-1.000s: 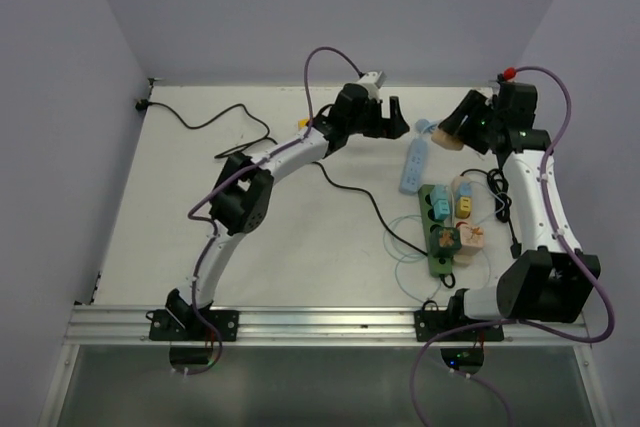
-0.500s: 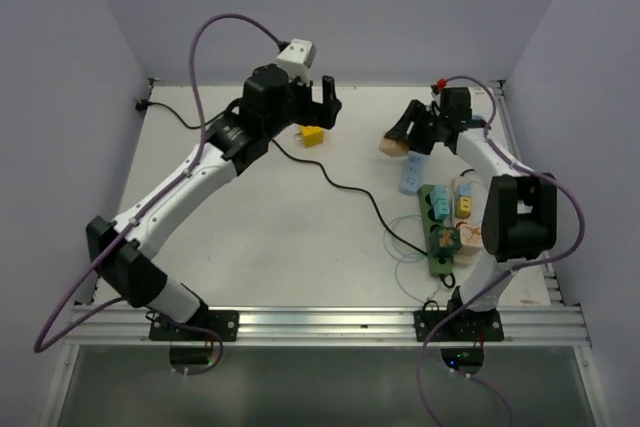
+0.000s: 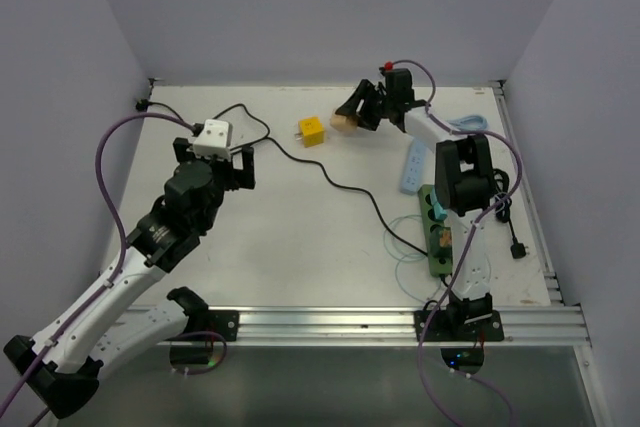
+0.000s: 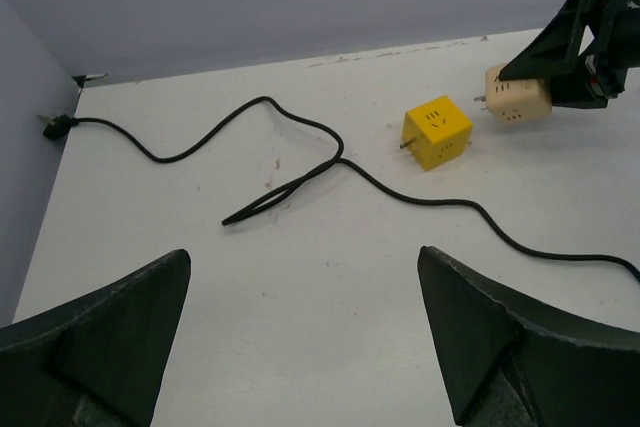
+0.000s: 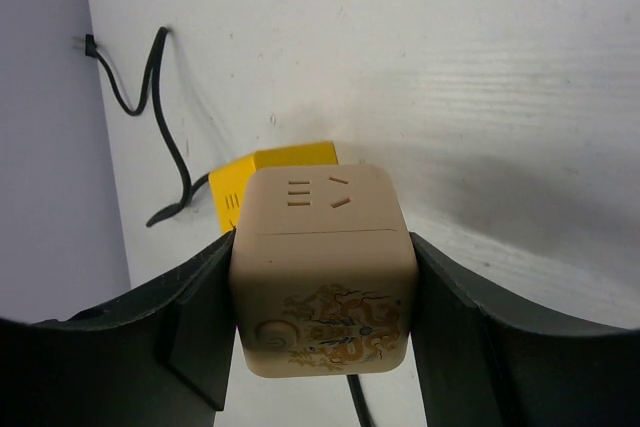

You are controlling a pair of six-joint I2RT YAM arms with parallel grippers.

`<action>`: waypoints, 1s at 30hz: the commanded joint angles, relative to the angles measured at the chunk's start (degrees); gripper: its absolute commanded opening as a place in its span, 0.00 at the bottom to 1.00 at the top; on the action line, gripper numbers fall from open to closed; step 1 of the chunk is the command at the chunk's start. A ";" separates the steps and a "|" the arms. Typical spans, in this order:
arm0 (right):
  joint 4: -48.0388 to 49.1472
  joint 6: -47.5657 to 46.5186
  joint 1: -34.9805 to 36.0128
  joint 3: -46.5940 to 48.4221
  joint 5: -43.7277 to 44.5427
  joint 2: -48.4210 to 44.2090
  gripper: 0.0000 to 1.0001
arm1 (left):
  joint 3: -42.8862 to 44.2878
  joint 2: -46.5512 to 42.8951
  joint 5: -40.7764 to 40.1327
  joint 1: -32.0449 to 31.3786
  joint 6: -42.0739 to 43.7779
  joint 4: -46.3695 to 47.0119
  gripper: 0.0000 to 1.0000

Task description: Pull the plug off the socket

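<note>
The right claw point(image 3: 351, 115), grasping the beige plug point(image 4: 518, 96), had carried it left, well off the socket point(image 3: 436, 259); that pull was apparently finished. The left claw point(image 4: 305, 337) had retreated, released.

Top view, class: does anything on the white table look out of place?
A yellow plug cube lies loose, prongs bare, away from the dark green power strip; the right gripper holds a beige plug cube beside it.

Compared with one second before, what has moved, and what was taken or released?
The left pincer, open, drew back from the far middle to the near left. The right pincer carried its beige plug cube leftward, up beside the yellow plug cube. Nothing was released. The green socket strip and the light blue strip stayed.
</note>
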 commanded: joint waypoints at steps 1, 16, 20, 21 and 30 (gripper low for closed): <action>3.83 5.83 0.92 6.78 -2.25 4.20 0.36 | -3.81 -1.12 -6.04 0.41 2.27 7.34 1.00; 3.84 6.72 1.71 5.39 -1.03 8.17 0.65 | -7.34 -2.36 -4.10 0.41 1.21 8.23 1.00; 0.23 5.58 1.62 4.43 -0.24 7.56 0.71 | -7.35 -2.27 -3.58 0.33 1.21 8.23 1.00; -0.55 5.57 1.62 4.16 -0.06 7.29 0.72 | -7.26 -2.27 -3.40 0.41 1.30 8.14 1.00; -3.46 3.90 -0.04 1.00 1.17 3.34 0.89 | -7.26 -1.74 -2.52 0.33 1.39 7.97 1.00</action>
